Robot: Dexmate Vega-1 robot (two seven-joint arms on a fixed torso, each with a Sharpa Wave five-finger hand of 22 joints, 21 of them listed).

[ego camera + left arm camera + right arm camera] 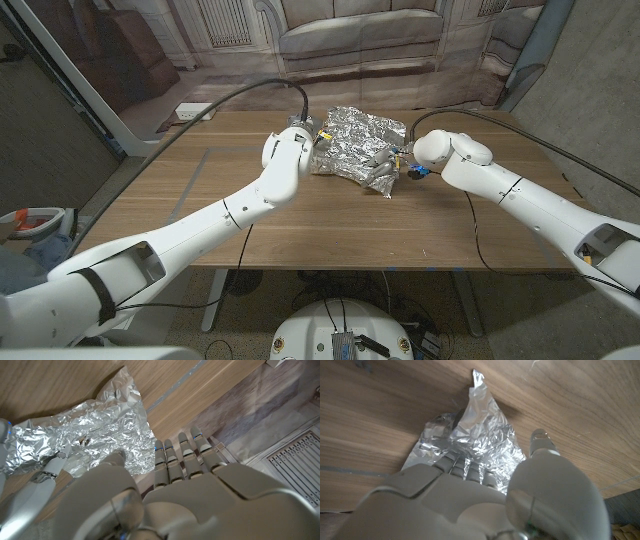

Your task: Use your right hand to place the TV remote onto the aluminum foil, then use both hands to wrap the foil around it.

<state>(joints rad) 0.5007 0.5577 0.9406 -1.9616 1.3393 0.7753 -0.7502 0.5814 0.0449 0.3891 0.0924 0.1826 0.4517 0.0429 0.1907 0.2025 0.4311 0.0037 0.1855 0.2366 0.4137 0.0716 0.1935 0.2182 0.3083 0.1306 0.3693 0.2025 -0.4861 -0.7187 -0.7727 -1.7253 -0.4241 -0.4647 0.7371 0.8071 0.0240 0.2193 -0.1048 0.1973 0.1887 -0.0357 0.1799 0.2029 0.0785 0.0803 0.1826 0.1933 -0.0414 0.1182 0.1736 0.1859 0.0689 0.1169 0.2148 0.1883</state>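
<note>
Crumpled foil [358, 150] on wooden worktop [200, 210], flanked by left hand [300, 133] and right hand [408, 160]; only right fingers touching foil, neither hand gripping.

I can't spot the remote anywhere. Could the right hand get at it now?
Probably not directly: crumpled aluminum foil seems to cover it. The right hand is at the foil's edge.

one foil sheet [358, 147], two robot hands, one table [300, 225]
</note>
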